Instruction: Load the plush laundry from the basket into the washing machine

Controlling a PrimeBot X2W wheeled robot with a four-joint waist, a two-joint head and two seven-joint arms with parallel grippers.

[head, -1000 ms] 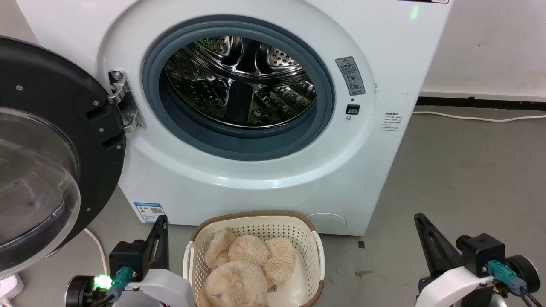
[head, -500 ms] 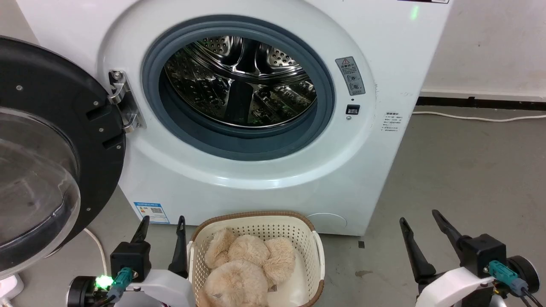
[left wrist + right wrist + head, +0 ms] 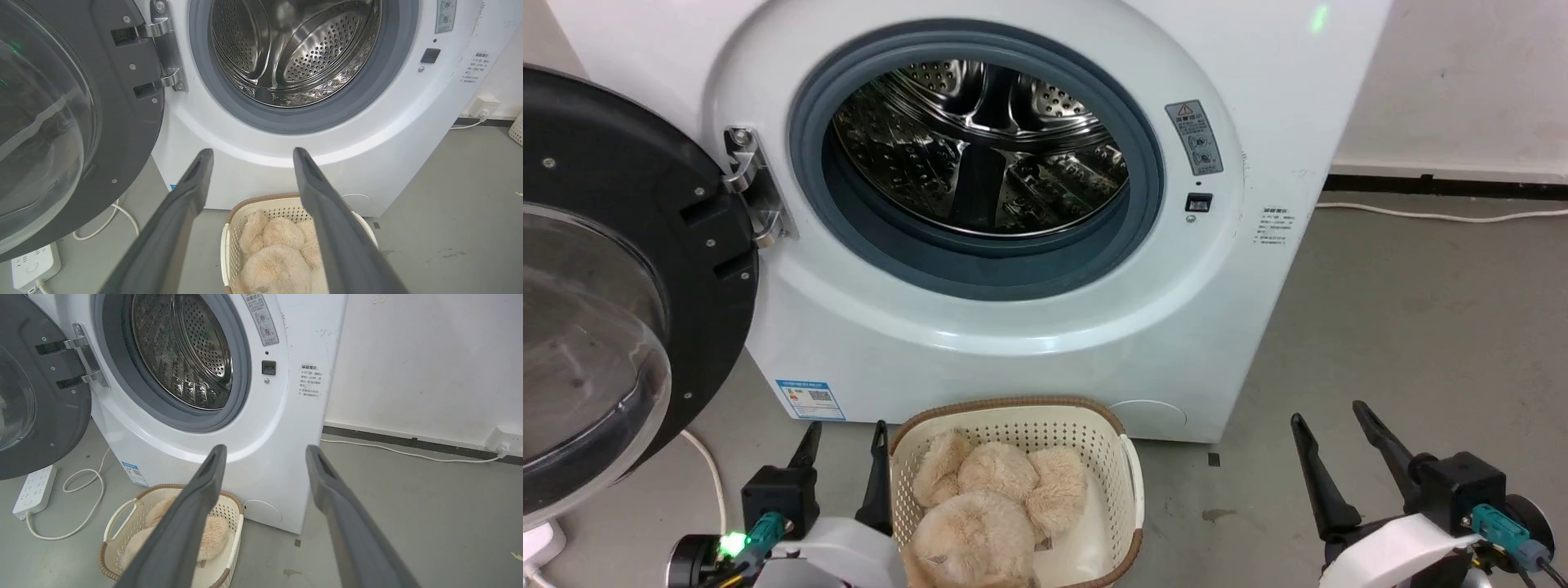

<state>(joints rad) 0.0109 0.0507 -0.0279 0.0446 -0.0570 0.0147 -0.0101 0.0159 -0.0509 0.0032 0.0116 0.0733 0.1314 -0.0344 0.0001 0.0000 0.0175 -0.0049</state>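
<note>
Left hand point(image 3: 847, 429), right hand point(image 3: 1326, 412): high, splayed.

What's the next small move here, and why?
Probably swing the left end effector rightward over the basket rim and lower it onto the plush laundry. Its jaws stand open, it sits beside the basket's left edge, nearer than the right end effector, and the plush lies untouched in the basket. The washing machine has its door open and its drum looks empty, so grasping comes first.
</note>
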